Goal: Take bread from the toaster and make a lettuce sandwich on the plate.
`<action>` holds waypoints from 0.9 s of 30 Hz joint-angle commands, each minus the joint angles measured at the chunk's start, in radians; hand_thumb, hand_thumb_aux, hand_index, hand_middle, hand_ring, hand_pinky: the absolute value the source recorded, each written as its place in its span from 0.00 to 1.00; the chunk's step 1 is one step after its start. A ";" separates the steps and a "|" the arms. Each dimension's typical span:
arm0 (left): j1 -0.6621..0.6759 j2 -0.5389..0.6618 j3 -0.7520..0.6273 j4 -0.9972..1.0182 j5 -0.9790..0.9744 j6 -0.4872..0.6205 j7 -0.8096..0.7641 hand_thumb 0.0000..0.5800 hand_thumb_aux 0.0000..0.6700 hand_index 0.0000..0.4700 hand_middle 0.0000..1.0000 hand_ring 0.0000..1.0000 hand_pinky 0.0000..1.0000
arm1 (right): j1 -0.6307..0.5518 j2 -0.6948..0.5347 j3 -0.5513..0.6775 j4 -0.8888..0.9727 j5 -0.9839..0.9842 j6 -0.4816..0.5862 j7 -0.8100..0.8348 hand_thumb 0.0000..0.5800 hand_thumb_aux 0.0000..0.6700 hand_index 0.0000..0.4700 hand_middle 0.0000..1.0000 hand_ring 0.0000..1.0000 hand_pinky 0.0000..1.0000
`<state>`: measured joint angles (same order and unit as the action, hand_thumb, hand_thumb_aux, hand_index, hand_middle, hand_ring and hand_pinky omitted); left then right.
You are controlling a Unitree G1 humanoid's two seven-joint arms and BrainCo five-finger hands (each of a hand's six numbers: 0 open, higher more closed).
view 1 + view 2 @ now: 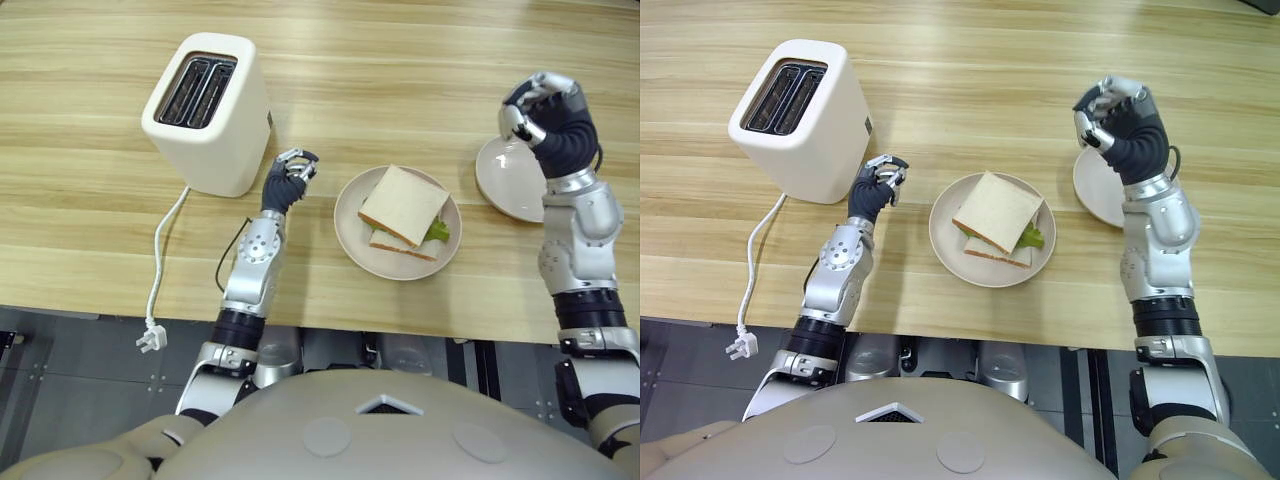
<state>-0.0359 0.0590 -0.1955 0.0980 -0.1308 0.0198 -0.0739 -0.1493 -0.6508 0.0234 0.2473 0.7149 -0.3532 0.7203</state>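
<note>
Nearest the front edge, a white plug (147,342) is seen hanging below the surface (400,60), and its cord (165,245) can be followed back up to the toaster (210,115). Both slots (197,88) are found dark, and no bread can be made out in them. Just right of the toaster's near corner, the left robot hand (290,180) is held over the wood with its fingers curled in, and nothing is gripped there.

On to the middle, where the plate (352,235) is found with the sandwich laid on it. A top slice (403,203) is set slightly askew over a bottom slice (420,248), and lettuce (437,230) is caught poking out at the right side. The build is judged as good as done.

Should the sandwich need squaring up, care is called for. The bread is reckoned light and soft, easily dented by a hard squeeze. The lettuce is reckoned limp and slick, so the top slice could be slid off by a sideways push. A gentle hold is best taken at two opposite crust edges, or a flat press applied from above.

Further right, a second, smaller dish (505,185) is set just beside the plate, not touching it. Over its far rim the right robot hand (540,110) is held up, closed into a loose fist, with no object seen in it.
</note>
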 commanded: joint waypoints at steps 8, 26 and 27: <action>0.100 0.302 -0.180 -0.088 0.041 -0.056 -0.529 1.00 1.00 0.98 1.00 1.00 1.00 | 0.157 -0.165 0.001 0.110 -0.167 0.171 0.477 1.00 1.00 0.98 1.00 1.00 1.00; -0.025 0.268 -0.415 0.203 0.623 -0.262 -0.270 1.00 1.00 0.98 1.00 1.00 1.00 | 0.159 -0.196 0.262 0.145 -0.961 -0.062 0.206 1.00 1.00 0.98 1.00 1.00 1.00; -0.037 0.260 -0.409 0.219 0.632 -0.260 -0.248 1.00 1.00 0.98 1.00 1.00 1.00 | 0.148 -0.183 0.265 0.142 -0.968 -0.069 0.195 1.00 1.00 0.98 1.00 1.00 1.00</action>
<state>-0.0718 0.3223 -0.6013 0.2389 0.4580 -0.2700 -0.3514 -0.0091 -0.8649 0.2390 0.3776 -0.2119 -0.4211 0.9260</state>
